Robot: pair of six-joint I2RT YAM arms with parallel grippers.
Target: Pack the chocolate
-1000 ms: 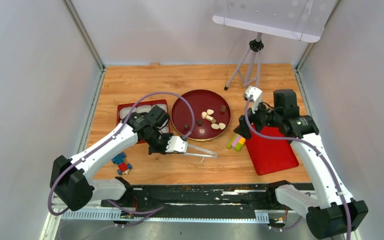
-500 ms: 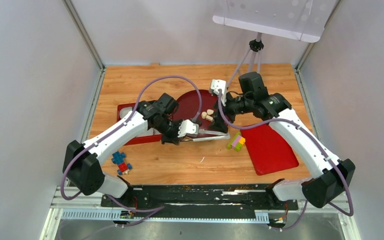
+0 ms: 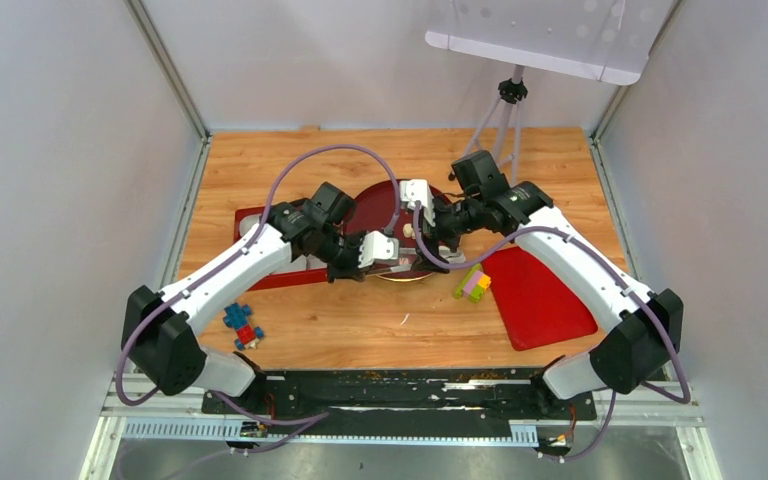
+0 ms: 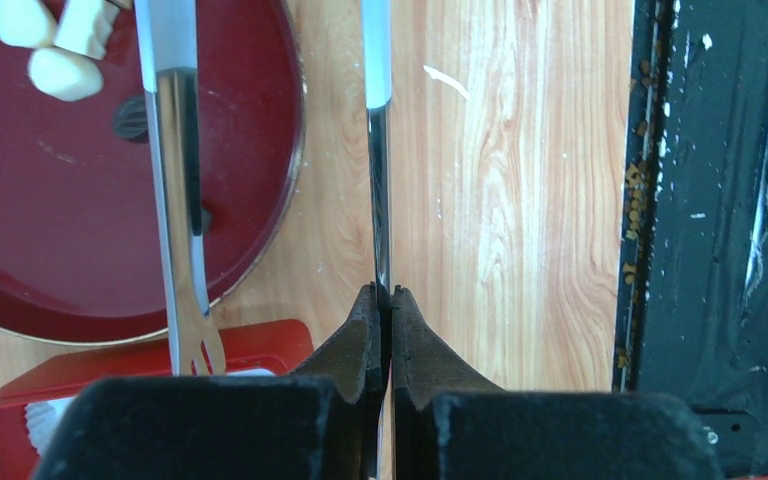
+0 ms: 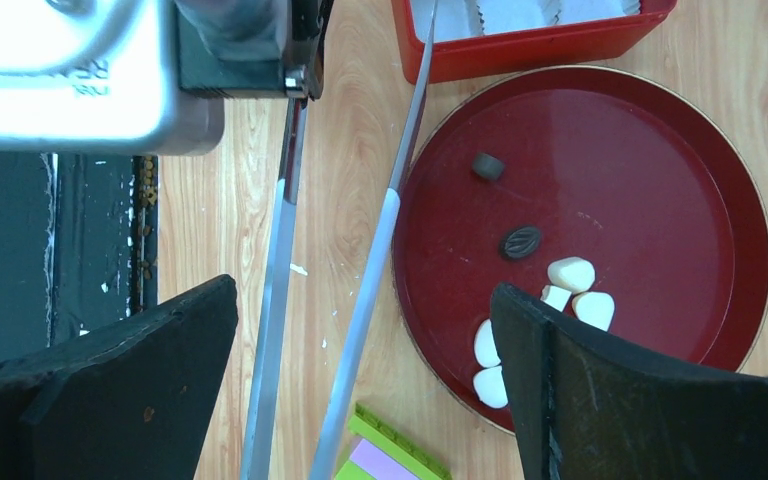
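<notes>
The chocolate lies in a round dark-red plate (image 5: 650, 170): several cream pieces (image 5: 572, 273) and three dark brown ones (image 5: 521, 241). Some cream pieces also show in the left wrist view (image 4: 60, 72). My left gripper (image 4: 385, 300) is shut on one arm of metal tongs (image 4: 376, 150). The tongs' other arm (image 4: 173, 190) reaches over the plate (image 4: 60, 240) toward the cream pieces. My right gripper (image 5: 365, 390) is open and empty, hovering above the tongs (image 5: 365, 290) and the plate's near edge. In the top view both grippers meet at the plate's near rim (image 3: 380, 205), left (image 3: 390, 257), right (image 3: 440, 245).
A red box (image 5: 540, 48) with white paper cups sits left of the plate; it also shows in the top view (image 3: 256, 222). A red lid (image 3: 540, 295) lies at the right. Toy blocks lie beside the lid (image 3: 474, 284) and at front left (image 3: 243, 325). A tripod (image 3: 500, 115) stands at the back.
My left arm has carried the tongs away from me to the plate. My right arm has swung left from above the red lid to above the plate and tongs.
</notes>
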